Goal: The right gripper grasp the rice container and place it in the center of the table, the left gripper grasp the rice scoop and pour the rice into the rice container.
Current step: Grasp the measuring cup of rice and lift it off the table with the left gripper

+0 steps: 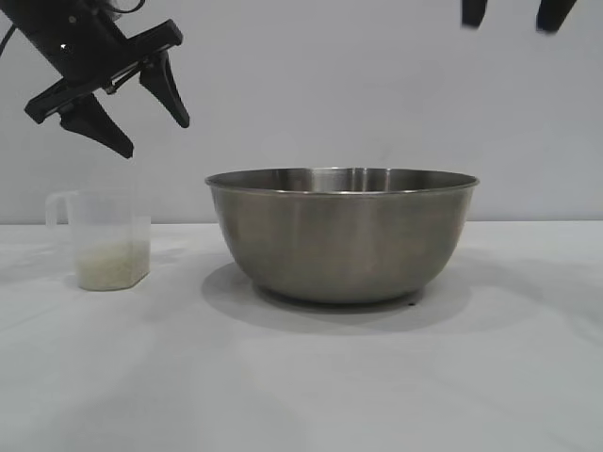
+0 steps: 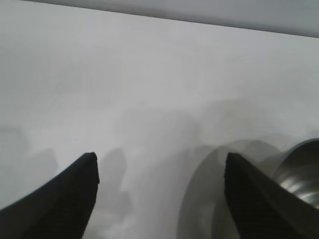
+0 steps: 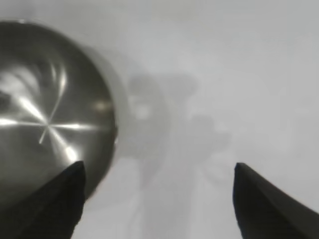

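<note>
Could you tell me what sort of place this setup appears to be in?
Probably a robot test bench rather than a kitchen: a bare white table against a blank wall, holding only a steel bowl and a plastic cup of rice, with black grippers overhead.

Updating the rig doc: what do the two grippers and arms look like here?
Both are matte black. The left gripper has two pointed, tapering fingers on a flat black crossbar, with a black arm body behind and a thin dark cable at the frame's edge. Of the right gripper only two black fingertips show at the top edge. No markings or labels are visible.
</note>
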